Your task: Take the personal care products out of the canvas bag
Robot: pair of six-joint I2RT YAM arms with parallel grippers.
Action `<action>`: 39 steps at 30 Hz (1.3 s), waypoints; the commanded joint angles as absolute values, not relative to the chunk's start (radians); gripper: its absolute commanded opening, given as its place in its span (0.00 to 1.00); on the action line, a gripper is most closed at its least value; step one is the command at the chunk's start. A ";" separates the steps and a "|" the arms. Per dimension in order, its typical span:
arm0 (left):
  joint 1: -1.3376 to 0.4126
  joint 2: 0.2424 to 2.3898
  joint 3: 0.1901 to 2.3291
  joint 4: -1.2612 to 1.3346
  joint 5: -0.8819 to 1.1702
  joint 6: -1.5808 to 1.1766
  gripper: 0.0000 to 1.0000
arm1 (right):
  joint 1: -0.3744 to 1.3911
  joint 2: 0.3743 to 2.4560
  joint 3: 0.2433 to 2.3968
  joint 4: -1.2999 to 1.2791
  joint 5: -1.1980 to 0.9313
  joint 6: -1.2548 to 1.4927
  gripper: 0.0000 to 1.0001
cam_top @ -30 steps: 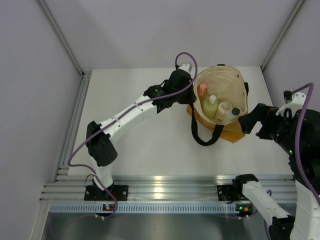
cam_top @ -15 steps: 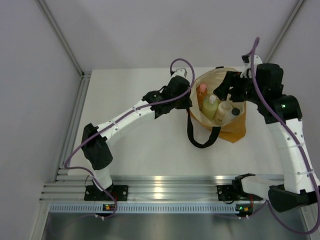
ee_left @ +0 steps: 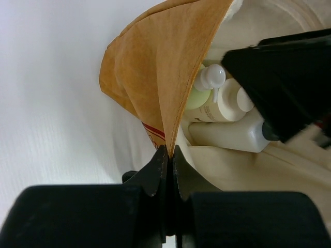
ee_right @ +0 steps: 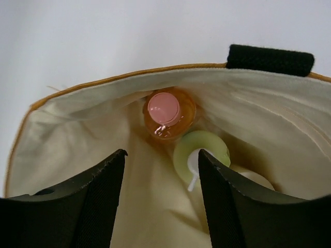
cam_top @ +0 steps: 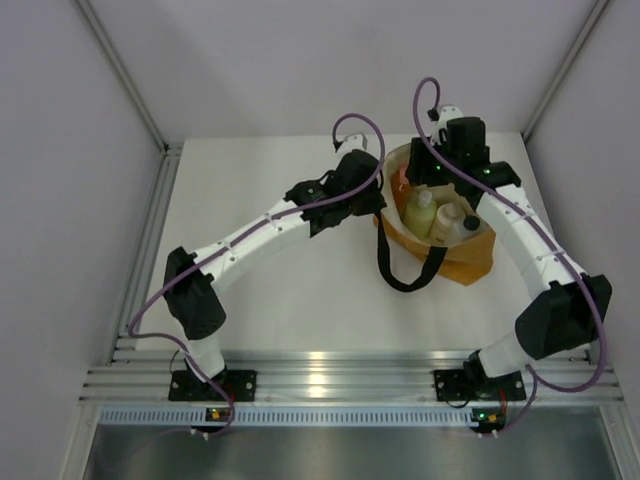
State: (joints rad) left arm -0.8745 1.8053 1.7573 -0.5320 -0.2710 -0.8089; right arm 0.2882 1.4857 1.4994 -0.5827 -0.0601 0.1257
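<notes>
The canvas bag (cam_top: 465, 262) lies at the back right of the table with its mouth held open. My left gripper (cam_top: 377, 203) (ee_left: 168, 153) is shut on the tan rim of the bag (ee_left: 160, 62). My right gripper (cam_top: 418, 180) (ee_right: 161, 157) hangs open over the bag's mouth with nothing between its fingers. Just ahead of its fingertips stands the orange bottle with a pink cap (ee_right: 166, 111). The yellow-green bottle (ee_right: 202, 151) (cam_top: 421, 212) is beside it. The squat cream bottle (cam_top: 447, 222) (ee_left: 227, 101) and the black-capped clear-white bottle (cam_top: 468, 226) (ee_left: 232, 135) lie further in.
A black loop handle (cam_top: 405, 275) of the bag trails on the white table toward the front, and the other handle (ee_right: 270, 60) crosses the far rim. Grey walls close the table at the back and both sides. An aluminium rail (cam_top: 330, 378) runs along the near edge.
My right arm has swung from the table's right side to above the bag's mouth, and its jaws have narrowed. The left gripper stays pinched on the rim, shifted slightly.
</notes>
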 commanded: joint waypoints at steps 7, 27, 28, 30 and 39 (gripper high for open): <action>-0.873 1.830 1.899 -0.503 -0.261 -0.894 0.00 | 0.311 1.597 1.436 -0.241 0.015 0.132 0.57; -0.873 1.882 1.942 -0.503 -0.209 -0.859 0.00 | 0.354 1.652 1.324 -0.149 0.054 0.094 0.31; -0.873 1.884 1.942 -0.503 -0.209 -0.859 0.00 | 0.354 1.645 1.319 -0.144 0.054 0.095 0.28; -0.873 1.881 1.944 -0.503 -0.213 -0.856 0.00 | 0.356 1.628 1.322 -0.143 0.057 0.095 0.17; -0.873 1.870 1.921 -0.503 -0.229 -0.853 0.00 | 0.356 1.523 1.374 -0.143 0.095 0.101 0.00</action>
